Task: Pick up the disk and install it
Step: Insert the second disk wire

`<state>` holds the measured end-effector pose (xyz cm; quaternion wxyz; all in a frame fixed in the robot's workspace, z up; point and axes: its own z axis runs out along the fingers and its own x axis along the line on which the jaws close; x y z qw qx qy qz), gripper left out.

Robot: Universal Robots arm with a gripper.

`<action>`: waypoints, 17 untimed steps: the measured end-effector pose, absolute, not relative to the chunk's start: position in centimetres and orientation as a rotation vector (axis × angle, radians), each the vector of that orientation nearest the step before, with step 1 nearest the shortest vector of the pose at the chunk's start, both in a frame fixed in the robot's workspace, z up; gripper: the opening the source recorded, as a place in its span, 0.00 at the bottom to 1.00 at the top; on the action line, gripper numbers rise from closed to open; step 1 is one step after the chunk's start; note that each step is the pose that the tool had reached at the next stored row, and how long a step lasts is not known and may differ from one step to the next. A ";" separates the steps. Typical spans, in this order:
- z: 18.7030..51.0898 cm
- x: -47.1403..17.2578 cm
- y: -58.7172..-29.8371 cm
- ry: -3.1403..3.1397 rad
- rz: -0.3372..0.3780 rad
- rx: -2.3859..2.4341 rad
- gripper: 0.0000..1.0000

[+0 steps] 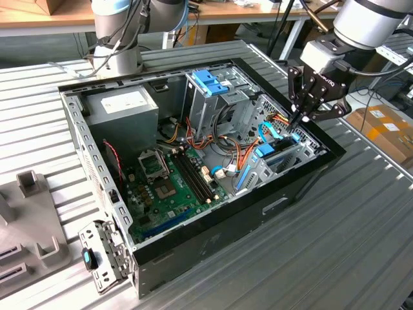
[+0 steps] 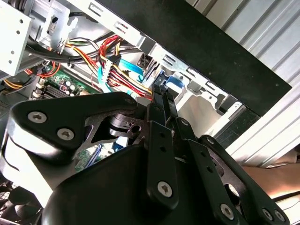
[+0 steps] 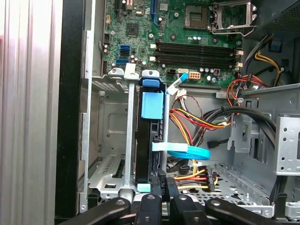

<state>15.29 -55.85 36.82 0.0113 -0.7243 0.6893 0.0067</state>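
Disk [image 3: 149, 140] sits upright in its bay at right of the exterior view, apparently mostly installed; gripper [image 1: 303, 118] fingers nearly closed at its edge, but whether they hold it cannot be told.

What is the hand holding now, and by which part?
It cannot be told. The hand is at the end of the disk opposite its blue tab, but contact there is hidden.

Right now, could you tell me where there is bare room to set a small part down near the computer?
The ribbed table is bare on the exterior view's right of the computer case. Inside the case it is crowded: the gripper hangs over the disk among the cables.
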 end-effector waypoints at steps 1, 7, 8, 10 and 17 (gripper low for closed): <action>36.8 15.2 -55.9 2.150 0.021 -2.259 0.16; 36.0 14.5 -55.9 2.149 0.019 -2.259 0.16; 35.9 14.5 -55.9 2.150 0.019 -2.258 0.16; 35.6 14.5 -55.9 2.149 0.019 -2.258 0.16; 35.2 14.5 -55.9 2.152 0.019 -2.256 0.16</action>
